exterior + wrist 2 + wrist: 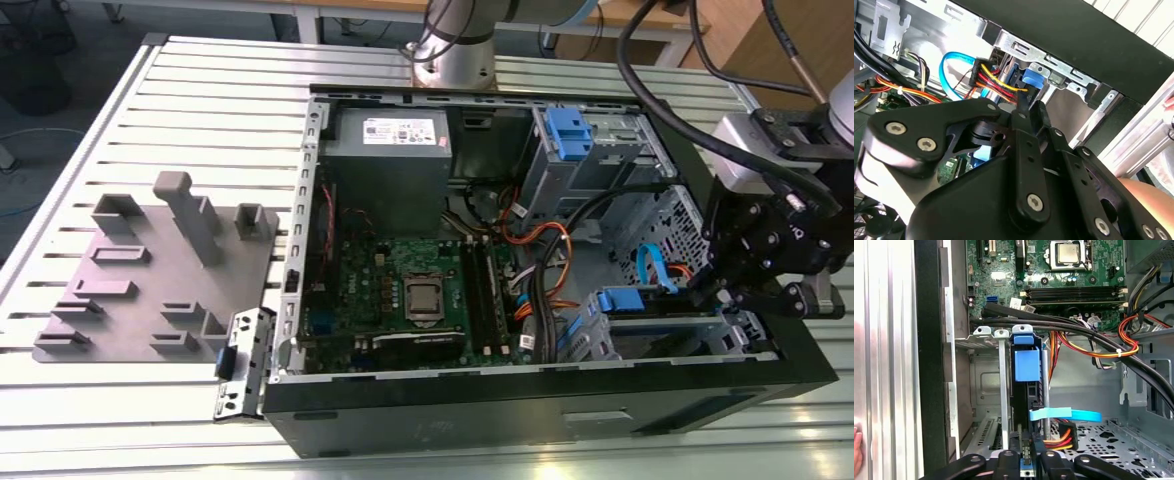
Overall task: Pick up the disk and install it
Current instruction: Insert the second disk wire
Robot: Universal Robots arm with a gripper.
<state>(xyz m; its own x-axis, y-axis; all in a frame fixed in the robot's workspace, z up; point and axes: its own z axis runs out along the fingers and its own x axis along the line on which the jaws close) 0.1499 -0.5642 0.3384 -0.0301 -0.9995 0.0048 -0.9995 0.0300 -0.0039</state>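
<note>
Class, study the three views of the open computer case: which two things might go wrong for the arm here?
1. The pincer works right beside the red, yellow and black power cable and the blue data cable; it might snag them.
2. The disk stands on edge in a narrow drive bay; slight tilt may jam it.

Open black computer case (534, 425) lies on its side on a slatted metal table (160, 420), toward its exterior-view right edge. Inside: green motherboard (400, 285), grey power supply (390, 150), orange-red-yellow cable bundle (1089, 342), blue flat cable (1066, 415). Grey fixture plate (134, 290) with upright blocks sits near the table's exterior-view left edge.
</note>
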